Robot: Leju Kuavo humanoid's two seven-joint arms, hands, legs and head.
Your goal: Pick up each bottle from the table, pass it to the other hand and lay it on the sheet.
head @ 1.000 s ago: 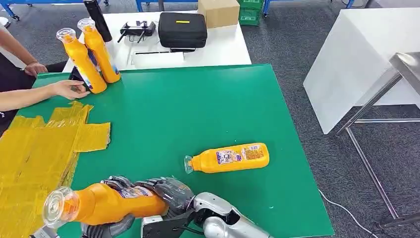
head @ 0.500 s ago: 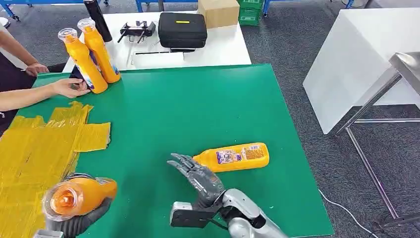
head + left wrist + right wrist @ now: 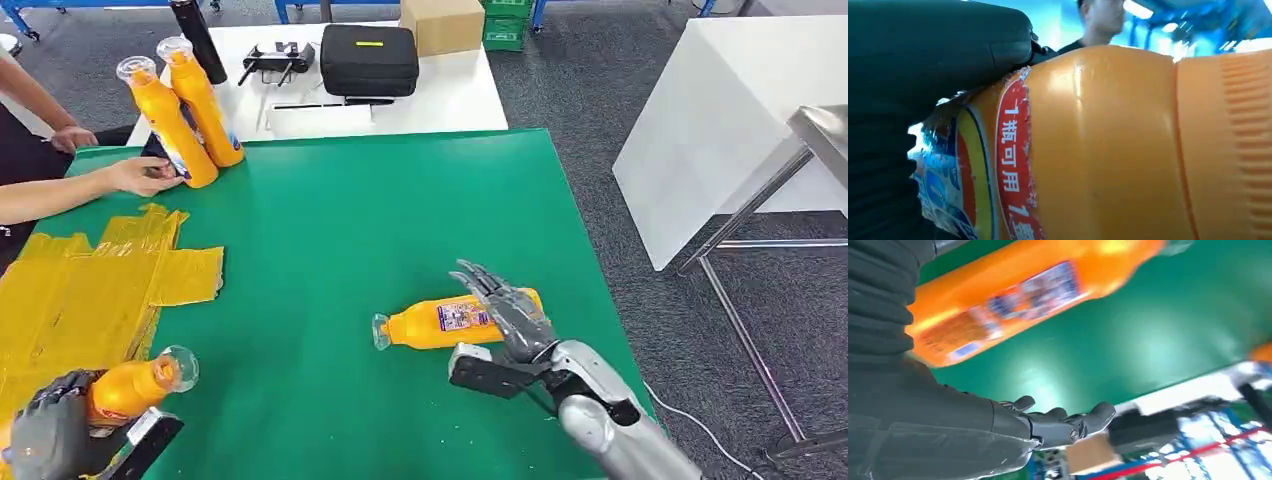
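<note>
With our left hand gripping one bottle beside the yellow sheet, we hold our right hand spread wide over the lying bottle, a stiff, smooth, probably slippery thing we judge best grasped around its labelled middle.

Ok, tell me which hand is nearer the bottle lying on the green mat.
Right. The right hand hovers open at the lying bottle, over its base end. The left hand is far off at the yellow sheet, gripping another bottle.
</note>
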